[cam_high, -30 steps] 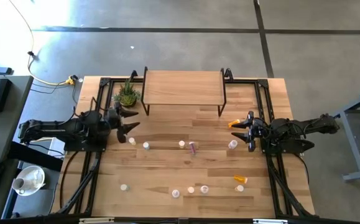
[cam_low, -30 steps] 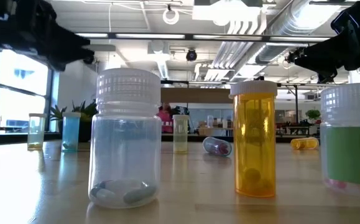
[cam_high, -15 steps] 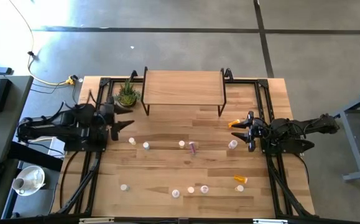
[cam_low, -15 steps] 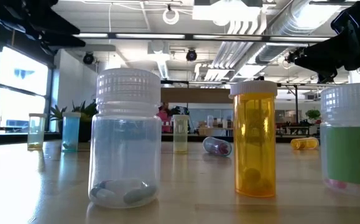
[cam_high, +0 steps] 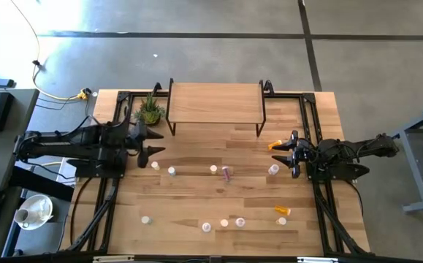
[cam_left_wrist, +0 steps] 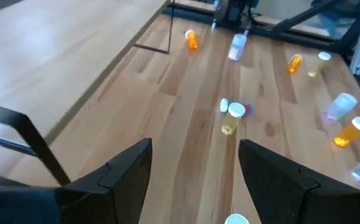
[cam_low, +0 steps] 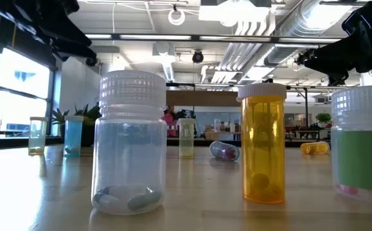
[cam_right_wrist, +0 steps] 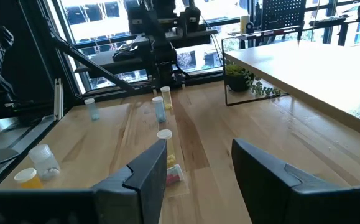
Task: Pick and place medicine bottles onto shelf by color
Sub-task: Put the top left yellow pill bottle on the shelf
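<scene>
In the low view, the white-capped bottle with a green label (cam_low: 363,144) is cut off by the right edge, and both dark arms run out of the top edge. In the left wrist view, a white bottle cap (cam_left_wrist: 235,219) is cropped at the bottom. From above, the small white-capped bottles' (cam_high: 206,227) contents are too tiny to tell.

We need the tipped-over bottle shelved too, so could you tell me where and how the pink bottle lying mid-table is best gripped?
Grip the pink bottle across its body, coming straight down from above. It lies on its side on the table, so the cap faces sideways and only the rounded flanks are offered. Set the fingers either side of its long axis.
</scene>
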Robot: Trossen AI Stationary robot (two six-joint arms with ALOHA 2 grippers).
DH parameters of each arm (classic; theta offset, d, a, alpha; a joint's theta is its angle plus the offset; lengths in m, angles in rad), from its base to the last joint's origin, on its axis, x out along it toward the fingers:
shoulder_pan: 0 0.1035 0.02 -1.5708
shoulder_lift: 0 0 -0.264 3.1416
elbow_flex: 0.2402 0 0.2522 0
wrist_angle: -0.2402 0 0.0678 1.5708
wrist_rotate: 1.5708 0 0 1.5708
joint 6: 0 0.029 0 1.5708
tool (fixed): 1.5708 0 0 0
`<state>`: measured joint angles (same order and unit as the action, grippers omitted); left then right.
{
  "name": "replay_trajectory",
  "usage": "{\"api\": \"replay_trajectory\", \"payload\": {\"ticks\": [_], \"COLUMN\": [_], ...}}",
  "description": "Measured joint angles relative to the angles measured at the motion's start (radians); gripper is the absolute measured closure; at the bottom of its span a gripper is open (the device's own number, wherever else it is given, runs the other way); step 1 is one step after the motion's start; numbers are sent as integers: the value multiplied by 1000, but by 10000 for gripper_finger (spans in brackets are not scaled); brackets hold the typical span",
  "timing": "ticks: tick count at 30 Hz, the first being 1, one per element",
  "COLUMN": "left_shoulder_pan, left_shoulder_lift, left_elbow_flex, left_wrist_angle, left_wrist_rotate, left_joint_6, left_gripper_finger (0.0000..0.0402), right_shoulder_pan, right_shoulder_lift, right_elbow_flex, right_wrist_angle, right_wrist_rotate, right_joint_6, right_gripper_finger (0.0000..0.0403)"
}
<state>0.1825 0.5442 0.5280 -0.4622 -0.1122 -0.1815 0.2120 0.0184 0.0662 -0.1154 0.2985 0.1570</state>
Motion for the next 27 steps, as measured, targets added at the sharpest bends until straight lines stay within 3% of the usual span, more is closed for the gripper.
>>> {"api": "replay_trajectory", "payload": {"ticks": [6, 10, 17, 21, 27], "left_shoulder_pan": [0, -14, -92, -143, -159], "left_shoulder_lift": [128, 193, 250, 270, 324], "left_elbow_flex": [189, 260, 265, 265, 264], "left_wrist_angle": [-186, -398, -571, -589, -591], "left_wrist_rotate": [1, 45, 32, -16, -26], "left_joint_6": [-88, -192, -310, -373, -652], "left_gripper_finger": [172, 172, 172, 172, 172], "right_shoulder_pan": [0, 0, 0, 0, 0], "right_shoulder_lift": [0, 0, 0, 0, 0], "right_elbow_flex": [0, 0, 0, 0, 0], "right_wrist_angle": [0, 0, 0, 0, 0], "right_wrist_rotate": [0, 0, 0, 0, 0], "right_joint_6": [0, 0, 0, 0, 0], "right_gripper_finger": [231, 231, 231, 231, 231]}}
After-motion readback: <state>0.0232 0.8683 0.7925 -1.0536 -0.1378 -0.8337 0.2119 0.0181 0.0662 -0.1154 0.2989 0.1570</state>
